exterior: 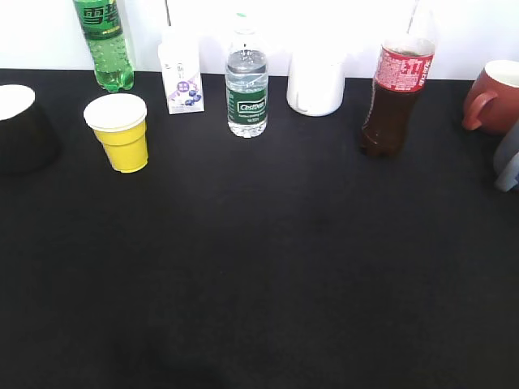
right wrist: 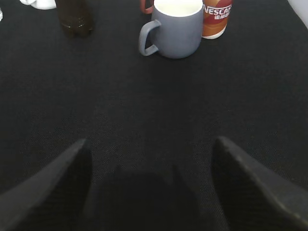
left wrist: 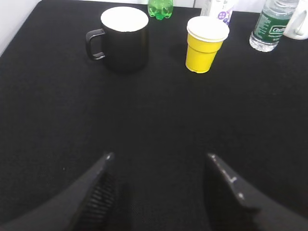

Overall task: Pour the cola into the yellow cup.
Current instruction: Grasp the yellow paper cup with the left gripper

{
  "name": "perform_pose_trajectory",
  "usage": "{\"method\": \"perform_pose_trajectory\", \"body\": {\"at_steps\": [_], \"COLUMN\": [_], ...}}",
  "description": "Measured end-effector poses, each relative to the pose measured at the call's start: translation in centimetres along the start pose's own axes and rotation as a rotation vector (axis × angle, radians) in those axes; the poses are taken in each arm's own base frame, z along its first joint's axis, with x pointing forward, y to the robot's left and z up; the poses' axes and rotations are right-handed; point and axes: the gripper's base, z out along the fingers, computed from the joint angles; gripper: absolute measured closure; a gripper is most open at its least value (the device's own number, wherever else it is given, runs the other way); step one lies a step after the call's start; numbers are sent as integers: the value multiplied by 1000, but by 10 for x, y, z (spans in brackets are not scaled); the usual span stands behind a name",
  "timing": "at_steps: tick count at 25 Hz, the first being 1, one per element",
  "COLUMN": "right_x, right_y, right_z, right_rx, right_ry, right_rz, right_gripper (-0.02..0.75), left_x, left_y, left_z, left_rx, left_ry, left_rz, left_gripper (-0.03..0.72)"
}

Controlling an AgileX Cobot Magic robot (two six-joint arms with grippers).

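We find both grippers, left (left wrist: 159, 185) and right (right wrist: 149, 180), spread apart and holding nothing above the table (exterior: 268, 284). The cola (exterior: 395, 93) stands upright at the back right, well apart from the yellow cup (exterior: 122, 132) at the left. Nothing is grasped or poured yet.

The counter (exterior: 268, 267) is black all over. The cola (exterior: 394, 97) is dark brown with a red label bearing white writing. The yellow cup (exterior: 122, 134) has a white rim and white inside. A green soda bottle (exterior: 105, 44) carries a darker green label, and the clear water bottle (exterior: 246, 93) a green one. A black mug (left wrist: 122, 38) is white inside; another mug (right wrist: 175, 29) is grey-blue, beside a red-orange can (right wrist: 216, 19).
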Motion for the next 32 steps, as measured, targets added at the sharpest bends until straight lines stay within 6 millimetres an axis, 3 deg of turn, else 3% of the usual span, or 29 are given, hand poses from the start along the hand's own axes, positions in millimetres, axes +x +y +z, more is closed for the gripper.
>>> {"method": "perform_pose_trajectory", "body": {"at_steps": [12, 14, 16, 19, 22, 24, 28, 32], "right_x": [0, 0, 0, 0, 0, 0, 0, 0], "right_y": [0, 0, 0, 0, 0, 0, 0, 0], "right_z": [0, 0, 0, 0, 0, 0, 0, 0], "right_rx": [0, 0, 0, 0, 0, 0, 0, 0], "right_ry": [0, 0, 0, 0, 0, 0, 0, 0], "right_rz": [0, 0, 0, 0, 0, 0, 0, 0], "right_gripper": [153, 153, 153, 153, 153, 153, 153, 153], "left_x": [0, -15, -43, -82, -100, -84, -19, 7], "left_y": [0, 0, -1, -2, -10, -20, -36, -43], "left_z": [0, 5, 22, 66, 113, 139, 182, 228], "left_rx": [-5, -14, -2, 1, 53, 126, 200, 172], "left_ry": [1, -27, -118, -227, -271, -275, -187, -140], "left_rz": [2, 6, 29, 116, 134, 108, 119, 159], "left_gripper": [249, 249, 249, 249, 249, 249, 249, 249]}}
